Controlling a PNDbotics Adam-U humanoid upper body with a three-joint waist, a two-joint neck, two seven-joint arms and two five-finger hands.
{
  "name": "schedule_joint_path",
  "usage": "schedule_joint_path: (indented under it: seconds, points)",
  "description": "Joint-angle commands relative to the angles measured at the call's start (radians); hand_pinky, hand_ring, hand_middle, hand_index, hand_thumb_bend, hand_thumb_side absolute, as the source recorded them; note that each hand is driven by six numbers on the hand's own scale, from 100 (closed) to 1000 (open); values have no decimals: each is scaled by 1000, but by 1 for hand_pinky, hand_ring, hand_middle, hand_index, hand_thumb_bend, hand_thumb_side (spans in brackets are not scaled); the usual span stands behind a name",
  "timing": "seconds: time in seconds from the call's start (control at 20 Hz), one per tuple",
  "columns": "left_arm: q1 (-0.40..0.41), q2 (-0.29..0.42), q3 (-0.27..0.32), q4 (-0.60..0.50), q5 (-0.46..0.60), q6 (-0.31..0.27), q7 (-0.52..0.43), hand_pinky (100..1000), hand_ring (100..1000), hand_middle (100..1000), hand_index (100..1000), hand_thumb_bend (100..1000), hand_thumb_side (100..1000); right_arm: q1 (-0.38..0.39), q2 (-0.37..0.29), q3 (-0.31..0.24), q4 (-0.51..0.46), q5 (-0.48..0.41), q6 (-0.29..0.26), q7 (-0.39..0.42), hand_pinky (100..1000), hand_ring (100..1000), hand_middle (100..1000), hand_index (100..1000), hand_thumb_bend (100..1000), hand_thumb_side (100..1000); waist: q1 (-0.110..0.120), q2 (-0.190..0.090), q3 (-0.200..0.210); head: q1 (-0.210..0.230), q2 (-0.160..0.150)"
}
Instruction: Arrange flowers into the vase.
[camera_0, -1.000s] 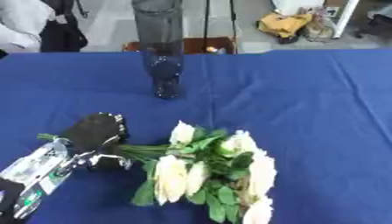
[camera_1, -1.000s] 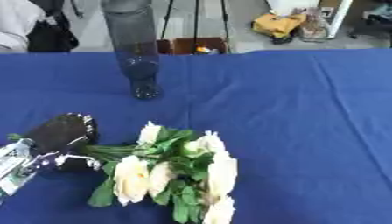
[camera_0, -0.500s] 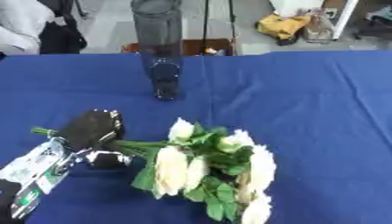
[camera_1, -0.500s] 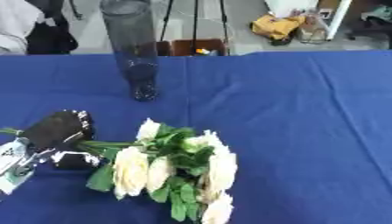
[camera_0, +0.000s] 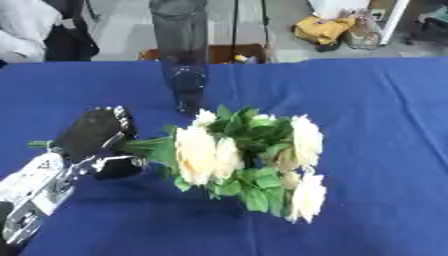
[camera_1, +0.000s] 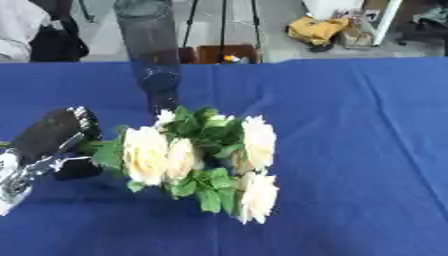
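Observation:
My left hand (camera_0: 94, 136) is shut on the green stems of a bouquet of cream-white roses (camera_0: 249, 155), holding it lifted off the blue table (camera_0: 376, 115) with the blooms facing the camera. The stem end (camera_0: 38, 144) sticks out to the left of the hand. A tall dark transparent vase (camera_0: 181, 55) stands upright at the far middle-left of the table, just behind the bouquet's top leaves. It looks empty. My right hand shows in neither view.
Beyond the table's far edge are a brown box (camera_0: 229, 52), a yellow bag (camera_0: 324, 30) on the floor and a person's white sleeve (camera_0: 26, 27) at the far left. Bare blue cloth stretches across the table's right half.
My left hand has raised the bouquet off the table and tipped its blooms up toward the camera and closer to the vase. The vase has not moved.

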Motion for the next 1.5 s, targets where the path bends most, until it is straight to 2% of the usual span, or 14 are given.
schedule_joint_path:
  seconds: [0.05, 0.3, 0.35, 0.4, 0.7, 0.95, 1.35, 1.5]
  points:
    - [-11, 45, 35, -71, 76, 36, -2, 100, 100, 100, 100, 100, 702, -7, -23, -10, -14, 6, -2, -5, 764, 829, 800, 843, 100, 778, -15, -8, 2, -1, -9]
    - [-4, 72, 84, -181, 229, 104, 8, 100, 100, 100, 100, 100, 720, -5, -25, -12, -14, 6, -1, -6, 764, 829, 800, 843, 100, 779, -14, -12, 4, -5, -10]
    - [-1, 78, 96, -204, 272, 120, 12, 100, 100, 100, 100, 100, 960, -4, -26, -12, -14, 6, -1, -7, 764, 829, 801, 843, 100, 779, -14, -13, 4, -5, -9]
    - [1, 82, 107, -223, 314, 135, 15, 100, 100, 100, 100, 100, 727, -3, -26, -13, -14, 7, -1, -8, 764, 830, 800, 843, 100, 778, -14, -13, 5, -6, -8]
    - [-6, 94, 187, -311, 564, 220, 31, 100, 100, 100, 100, 100, 738, -4, -29, -14, -14, 7, 0, -10, 763, 830, 801, 843, 100, 779, -13, -17, 9, -11, -5]
    - [-17, 97, 247, -350, 737, 265, 58, 100, 100, 100, 100, 100, 748, -8, -33, -14, -14, 6, -2, -12, 763, 829, 801, 843, 100, 779, -12, -18, 8, -13, 0]
    - [-42, 80, 327, -369, 962, 290, 147, 100, 100, 100, 100, 100, 758, -8, -34, -15, -14, 4, -3, -12, 764, 829, 801, 843, 100, 779, -11, -18, 13, -14, -1]
    - [-47, 79, 338, -373, 1019, 288, 175, 100, 100, 100, 100, 100, 758, -8, -35, -15, -14, 5, -3, -13, 764, 829, 801, 843, 100, 779, -11, -17, 14, -14, -1]
